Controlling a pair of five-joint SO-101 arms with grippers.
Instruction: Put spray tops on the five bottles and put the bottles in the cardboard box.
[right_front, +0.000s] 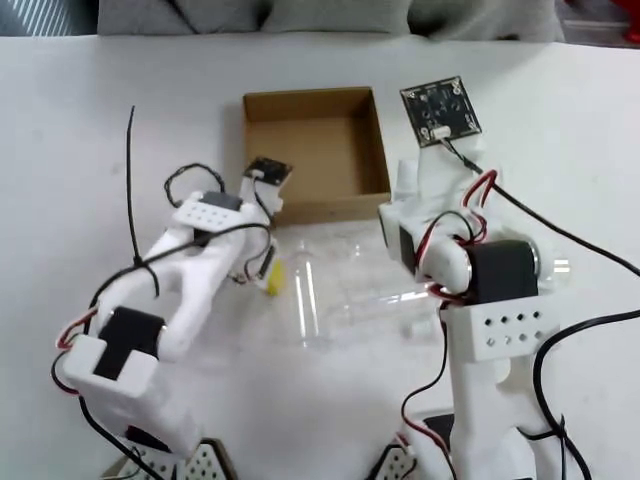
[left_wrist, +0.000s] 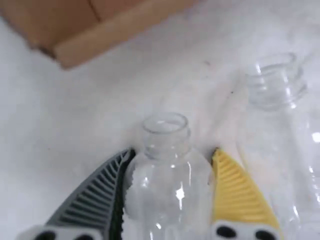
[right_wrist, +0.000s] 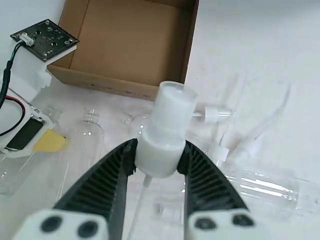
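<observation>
A clear open-necked bottle (left_wrist: 165, 175) sits between the grey and yellow fingers (left_wrist: 235, 190) of my left gripper (left_wrist: 171, 152), which is shut on its shoulder. A second open bottle (left_wrist: 277, 85) lies just beside it. My right gripper (right_wrist: 160, 147) is shut on a white spray top (right_wrist: 167, 125), held above the table in front of the cardboard box (right_wrist: 130, 45). In the high view the left gripper (right_front: 264, 272) is low at the box's (right_front: 315, 150) near left corner. Several clear bottles (right_front: 308, 298) lie between the arms.
Loose spray tops (right_wrist: 215, 115) with thin tubes lie on the table near the box's front wall. Another bottle (right_wrist: 270, 187) lies on its side close to my right gripper. The right arm (right_front: 480, 270) stands beside the box's right corner.
</observation>
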